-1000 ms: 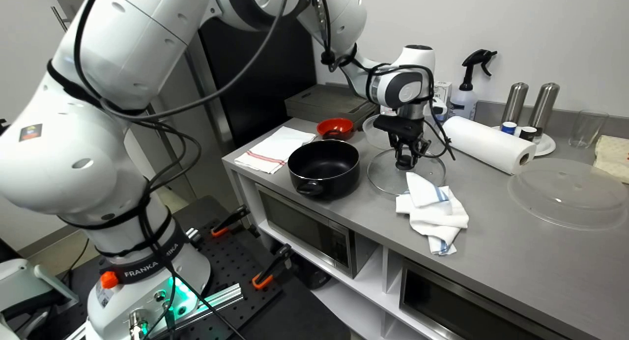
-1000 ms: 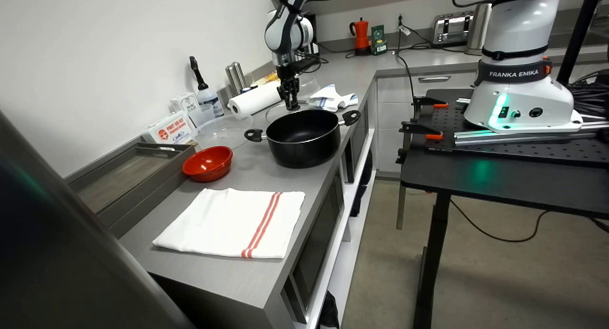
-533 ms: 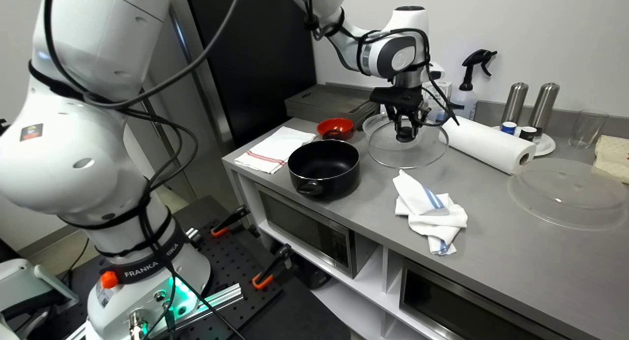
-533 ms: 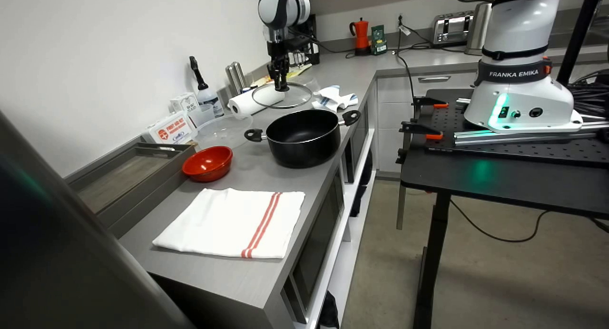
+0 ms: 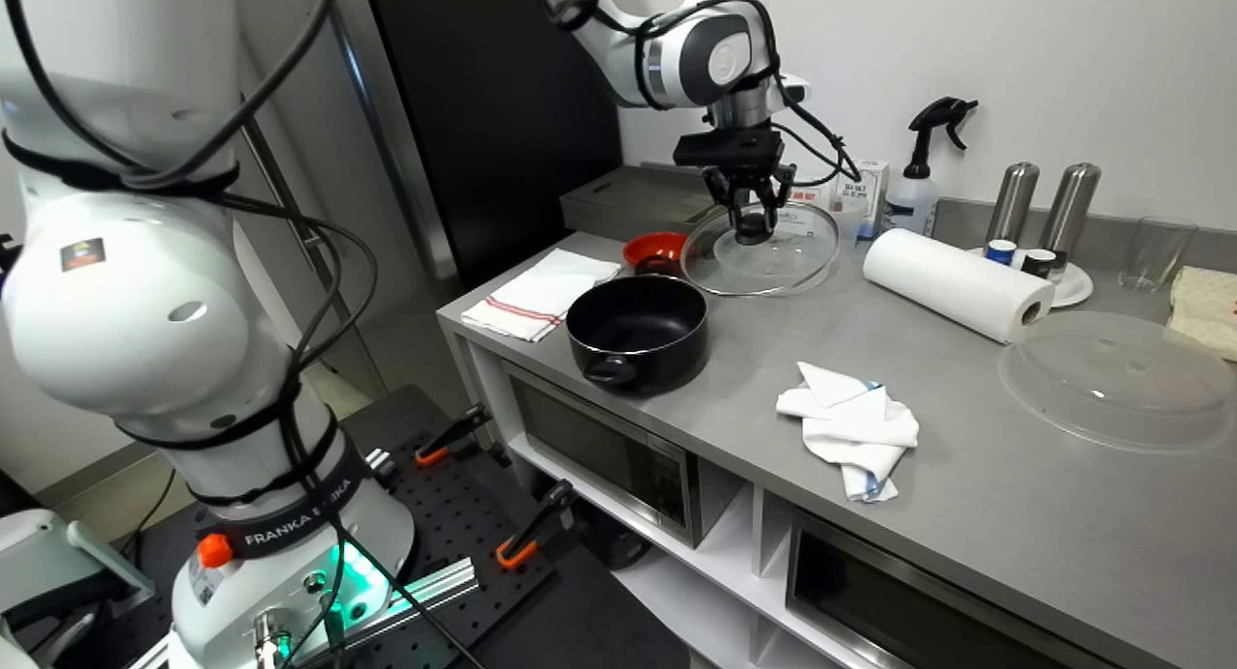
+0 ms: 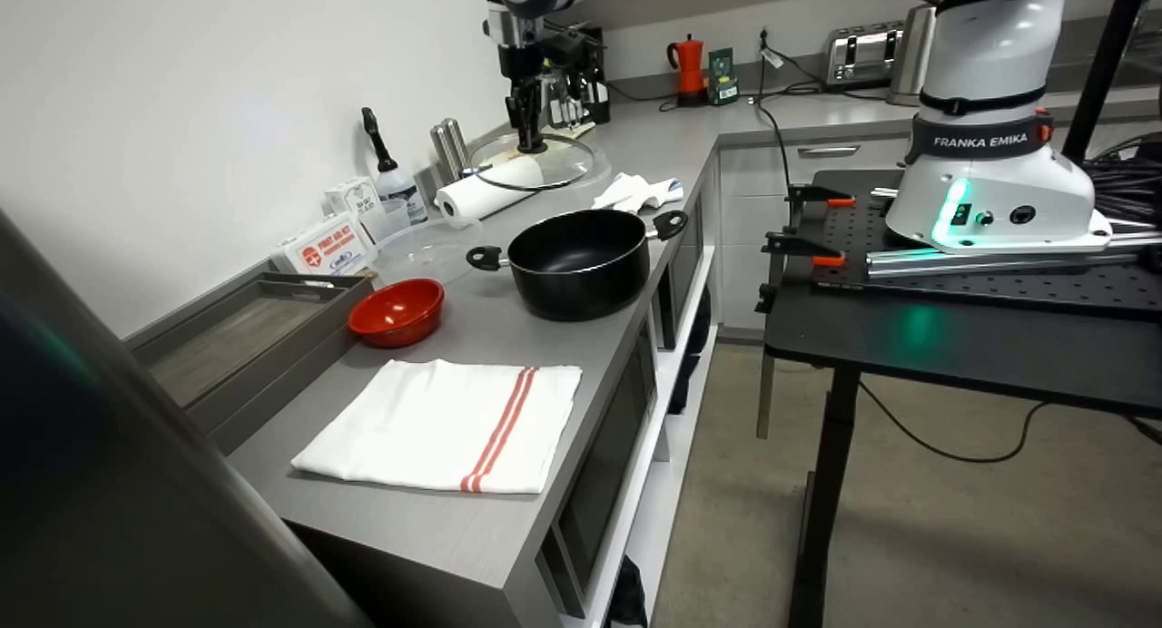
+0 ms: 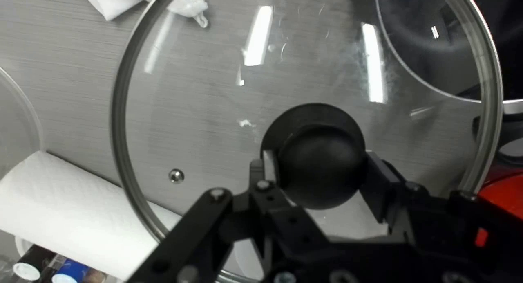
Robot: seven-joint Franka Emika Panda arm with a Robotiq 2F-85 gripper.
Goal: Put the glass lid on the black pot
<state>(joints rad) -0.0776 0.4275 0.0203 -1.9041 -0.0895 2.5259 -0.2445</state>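
Observation:
My gripper (image 5: pixel 754 219) is shut on the black knob of the glass lid (image 5: pixel 778 271). In the wrist view the fingers (image 7: pixel 318 158) clasp the knob from both sides, and the clear lid (image 7: pixel 204 123) with its metal rim fills the middle. The lid hangs in the air above the counter, slightly tilted, also in an exterior view (image 6: pixel 567 163). The black pot (image 5: pixel 647 350) stands uncovered on the counter, with its dark inside showing, also in an exterior view (image 6: pixel 581 283). The lid is off to one side of the pot; in the wrist view its rim overlaps the pot (image 7: pixel 510 50).
A red dish (image 6: pixel 397 315) and a deeper clear dish (image 6: pixel 427 251) stand near the pot. A paper towel roll (image 5: pixel 952 282), a crumpled white cloth (image 5: pixel 850 427) and a large clear disc (image 5: pixel 1121 379) lie farther along. A folded towel (image 6: pixel 445 424) lies beyond the pot.
The lid has risen off the counter with my gripper and moved up and sideways, now in front of the clear dish in an exterior view. The cloth beside it shifted slightly and settled.

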